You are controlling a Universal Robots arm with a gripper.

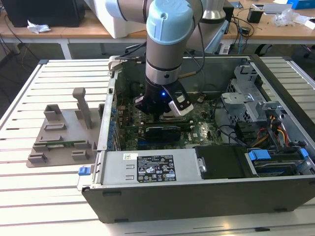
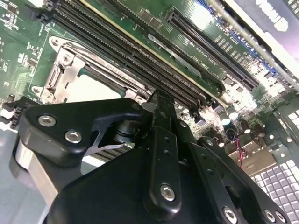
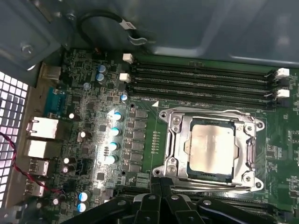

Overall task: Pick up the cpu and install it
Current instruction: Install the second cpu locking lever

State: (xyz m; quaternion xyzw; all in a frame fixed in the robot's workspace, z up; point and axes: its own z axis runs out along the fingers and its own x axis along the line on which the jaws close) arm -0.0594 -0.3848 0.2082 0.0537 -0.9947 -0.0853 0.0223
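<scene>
The black end effector (image 1: 165, 114) hangs low inside the open dark grey computer case (image 1: 197, 196) on the slatted white worktop (image 1: 49, 196), just above the green motherboard (image 3: 93, 140). In both wrist views its fingers (image 2: 161, 126) are drawn together with nothing between them, their tips beside the socket. The cpu (image 3: 211, 145), a small flat square chip with a shiny silver top, lies seated in the silver metal socket frame (image 3: 175, 140) beside the black memory slots (image 3: 201, 81).
</scene>
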